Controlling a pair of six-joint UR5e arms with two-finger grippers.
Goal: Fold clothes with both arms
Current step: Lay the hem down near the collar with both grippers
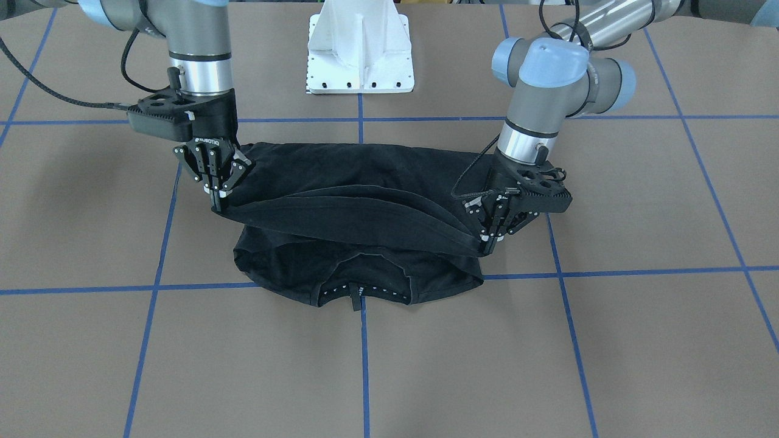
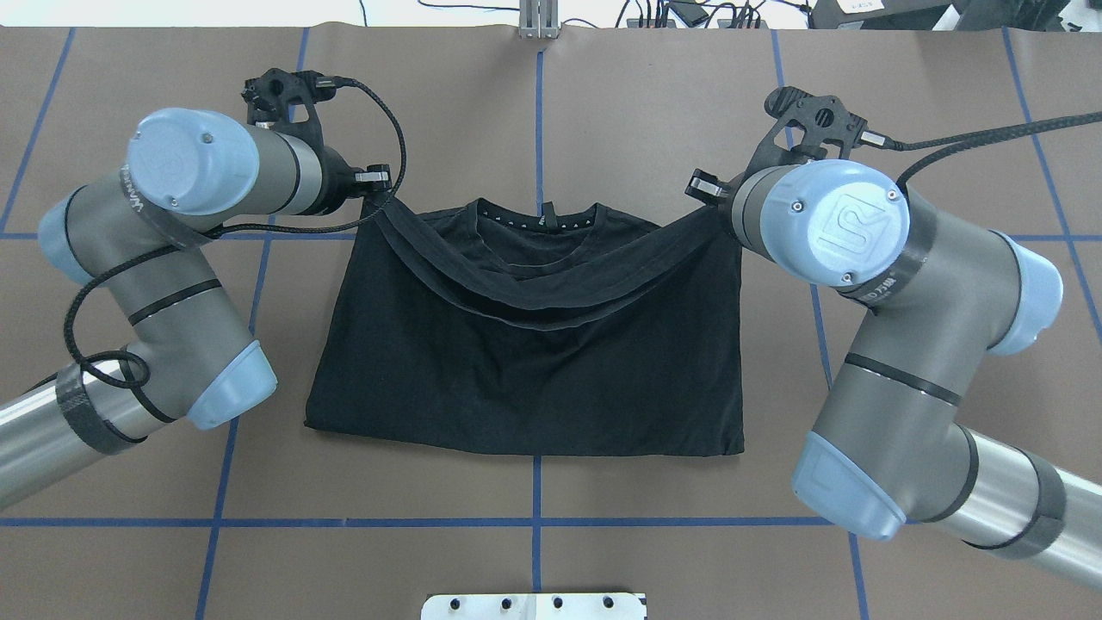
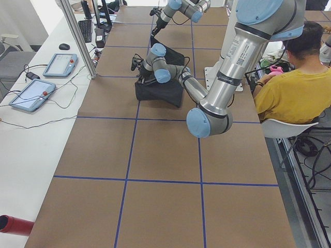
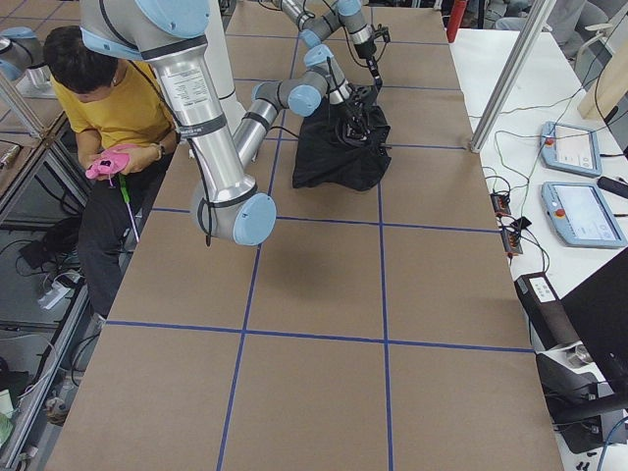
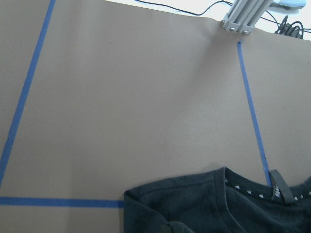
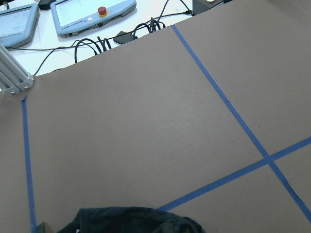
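The black T-shirt (image 1: 365, 182) lies on the brown table, its collar (image 1: 359, 292) on the side away from the robot's base. Both arms hold up one edge of it, which sags between them above the collar (image 2: 538, 220). My left gripper (image 1: 490, 243) is shut on that edge's corner at the front view's right. My right gripper (image 1: 216, 204) is shut on the other corner. Overhead, both wrists partly cover the fingers. The left wrist view shows the collar (image 5: 252, 187) below; the right wrist view shows a bit of black cloth (image 6: 131, 221).
The white base plate (image 1: 360, 67) stands behind the shirt. Blue tape lines (image 2: 534, 521) grid the table. A seated person in yellow (image 3: 295, 88) is beside the robot. Teach pendants (image 4: 579, 211) lie on the side bench, and an aluminium post (image 5: 240, 17) stands at the far edge.
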